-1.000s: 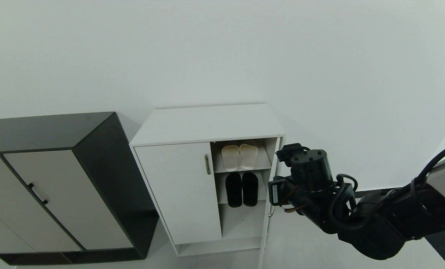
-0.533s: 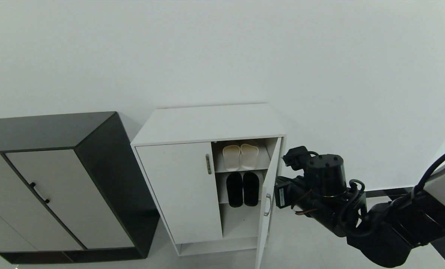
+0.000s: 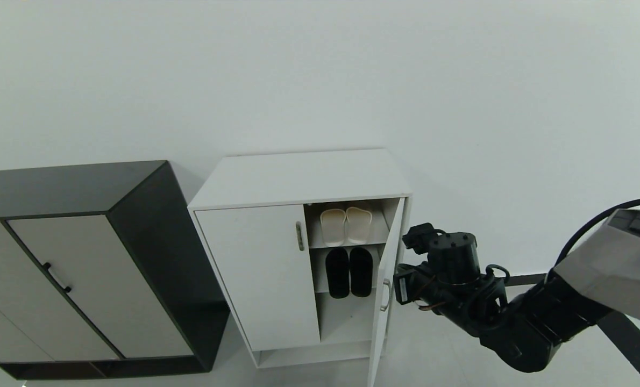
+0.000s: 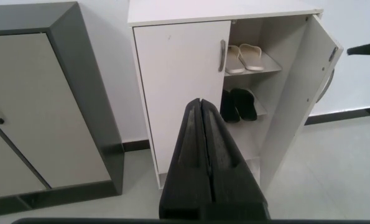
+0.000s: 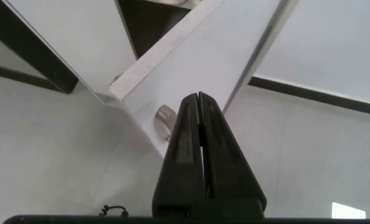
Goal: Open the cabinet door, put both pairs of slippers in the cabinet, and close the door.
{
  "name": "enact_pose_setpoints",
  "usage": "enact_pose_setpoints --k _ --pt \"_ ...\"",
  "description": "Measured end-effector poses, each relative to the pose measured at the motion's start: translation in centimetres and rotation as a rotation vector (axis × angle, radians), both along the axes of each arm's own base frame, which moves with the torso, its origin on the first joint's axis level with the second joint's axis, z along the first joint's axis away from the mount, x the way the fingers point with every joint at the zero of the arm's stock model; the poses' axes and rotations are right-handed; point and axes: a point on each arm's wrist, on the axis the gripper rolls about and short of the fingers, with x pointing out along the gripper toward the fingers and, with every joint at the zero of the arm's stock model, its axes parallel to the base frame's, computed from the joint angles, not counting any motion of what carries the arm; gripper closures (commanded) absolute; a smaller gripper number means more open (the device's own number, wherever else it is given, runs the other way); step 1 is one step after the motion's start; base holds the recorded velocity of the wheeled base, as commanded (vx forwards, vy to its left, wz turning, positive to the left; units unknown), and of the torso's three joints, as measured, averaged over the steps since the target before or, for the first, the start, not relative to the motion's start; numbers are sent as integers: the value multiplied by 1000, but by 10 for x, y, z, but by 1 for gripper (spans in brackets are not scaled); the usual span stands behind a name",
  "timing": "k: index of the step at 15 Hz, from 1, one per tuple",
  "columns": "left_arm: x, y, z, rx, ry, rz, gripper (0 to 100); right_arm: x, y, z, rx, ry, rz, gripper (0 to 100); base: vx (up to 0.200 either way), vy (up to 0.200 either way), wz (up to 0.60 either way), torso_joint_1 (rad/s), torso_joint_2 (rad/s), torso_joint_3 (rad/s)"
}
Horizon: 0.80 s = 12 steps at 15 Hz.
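Far to the left of the right pincer, against the wall, stands a low dark cabinet [image 3: 137,226] with pale doors, all closed. In the left wrist view the left pincer [image 4: 201,102] has its two fingers pressed flat together with nothing between them. It points toward the white cabinet [image 3: 298,177] and is well apart from it, with grey floor [image 4: 334,168] between them.

The white cabinet stands just beside the dark one, between it and the right pincer. Its left-hand door [image 3: 255,274] is closed, with an upright metal grip [image 3: 299,236] at its inner edge. Past that edge, nearer the right pincer, the compartment is open. A pair of cream slippers [image 3: 346,226] lies side by side on the top shelf. A pair of black slippers [image 3: 349,271] lies side by side on the shelf below.

The right-hand door [image 3: 387,258] stands swung partly out from the cabinet, and its curved pull [image 3: 387,294] is on the outer face. The right pincer [image 3: 407,236] is just beside that outer face, above the curved pull, on the side of the door away from the slippers. Its fingers are clenched together and grasp nothing. In the right wrist view the tips lie over the door's white face with the pull close by. I cannot tell whether they touch the door.
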Motion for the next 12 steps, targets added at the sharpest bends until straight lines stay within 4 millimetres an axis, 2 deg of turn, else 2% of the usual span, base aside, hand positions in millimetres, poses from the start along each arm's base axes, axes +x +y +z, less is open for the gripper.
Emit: enact_pose_setpoints --k 4,7,9,12 --pt "0 0 0 0 0 0 100 16 18 -15 63 -78 5 100 0 0 0 0 0 0" --pt "0 0 0 1 0 -1 100 15 23 -19 97 -89 23 100 0 0 0 0 0 0" --pt "0 0 0 0 0 0 100 10 35 -11 227 -118 55 100 0 0 0 0 0 0" --pt "0 0 0 1 0 0 100 6 41 -10 248 -116 74 100 0 0 0 0 0 0"
